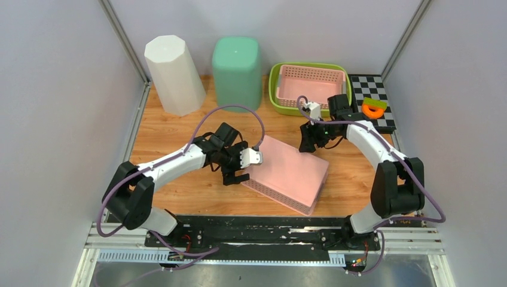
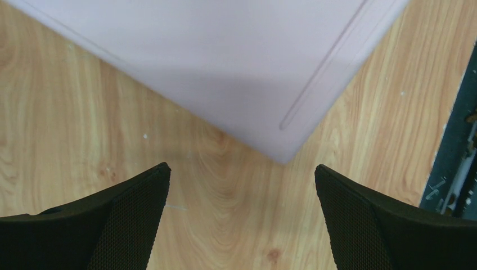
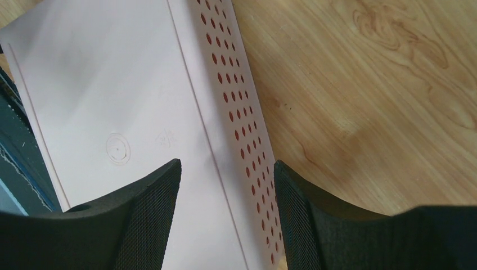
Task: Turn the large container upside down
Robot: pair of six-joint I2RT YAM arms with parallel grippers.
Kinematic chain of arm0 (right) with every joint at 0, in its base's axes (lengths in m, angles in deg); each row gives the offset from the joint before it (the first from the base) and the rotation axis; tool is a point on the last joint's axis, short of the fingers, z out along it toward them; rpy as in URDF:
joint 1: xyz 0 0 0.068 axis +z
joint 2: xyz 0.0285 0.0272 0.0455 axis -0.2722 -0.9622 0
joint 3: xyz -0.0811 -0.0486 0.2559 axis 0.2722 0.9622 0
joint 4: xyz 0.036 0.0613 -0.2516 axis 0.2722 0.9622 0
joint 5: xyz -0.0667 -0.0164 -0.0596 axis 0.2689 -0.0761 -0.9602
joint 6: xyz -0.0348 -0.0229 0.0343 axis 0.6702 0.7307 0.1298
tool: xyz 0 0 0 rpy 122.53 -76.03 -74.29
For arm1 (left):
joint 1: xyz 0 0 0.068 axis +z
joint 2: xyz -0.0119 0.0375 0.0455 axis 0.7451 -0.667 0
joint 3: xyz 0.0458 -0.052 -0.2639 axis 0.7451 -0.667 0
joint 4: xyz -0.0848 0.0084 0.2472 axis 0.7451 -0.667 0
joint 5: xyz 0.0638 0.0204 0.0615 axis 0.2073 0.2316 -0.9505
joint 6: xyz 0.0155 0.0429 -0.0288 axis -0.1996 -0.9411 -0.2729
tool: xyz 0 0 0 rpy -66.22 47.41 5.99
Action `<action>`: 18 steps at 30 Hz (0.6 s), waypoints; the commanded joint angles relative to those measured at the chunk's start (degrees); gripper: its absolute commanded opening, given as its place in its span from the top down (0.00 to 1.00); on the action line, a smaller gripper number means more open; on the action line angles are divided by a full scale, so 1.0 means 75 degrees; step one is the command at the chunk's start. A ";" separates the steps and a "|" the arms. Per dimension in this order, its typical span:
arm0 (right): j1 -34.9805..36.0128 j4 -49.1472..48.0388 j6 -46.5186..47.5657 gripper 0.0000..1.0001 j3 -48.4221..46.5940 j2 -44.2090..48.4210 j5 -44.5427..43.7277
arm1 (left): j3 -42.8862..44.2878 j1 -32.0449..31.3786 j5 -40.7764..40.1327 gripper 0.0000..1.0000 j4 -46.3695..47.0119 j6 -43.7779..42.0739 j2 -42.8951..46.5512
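Note:
The large container [image 1: 290,173] is a pink rectangular basket lying bottom-up on the wooden table, its perforated walls facing down. My left gripper [image 1: 244,162] hangs open just off its near-left corner, touching nothing. In the left wrist view that gripper [image 2: 242,174] has its jaws wide apart over bare wood, the container's corner [image 2: 225,67] just ahead. My right gripper [image 1: 312,146] hovers over the middle of the far long edge. In the right wrist view, the right gripper [image 3: 228,169] is partly open and straddles the edge between the container's flat bottom [image 3: 112,101] and holed wall, gripping nothing.
At the back stand a white faceted bin [image 1: 174,75] and a mint green bin [image 1: 237,72], both upside down. A green tray [image 1: 276,98] holds a smaller pink basket [image 1: 311,84]. An orange object [image 1: 374,109] sits on a checkerboard [image 1: 372,86]. A black rail [image 1: 263,230] runs along the near edge.

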 commanded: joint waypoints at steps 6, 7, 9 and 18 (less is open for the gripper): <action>-0.0078 0.0622 0.0534 0.36 -0.0092 -0.0315 0.0017 | 0.0527 -0.0377 -0.0713 0.00 0.1847 0.1031 -0.0791; -0.0082 0.0706 0.0603 0.36 -0.0083 -0.0297 -0.0161 | 0.0654 -0.0405 -0.0675 0.00 0.1936 0.1157 -0.0930; -0.0110 0.0838 0.0745 0.36 -0.0031 -0.0230 -0.0519 | 0.0946 -0.0513 -0.0807 0.00 0.2162 0.1514 -0.1202; -0.1123 0.1639 0.1335 0.36 0.0418 0.0491 -0.0903 | 0.3259 -0.0879 -0.1144 0.00 0.2241 0.3117 -0.3083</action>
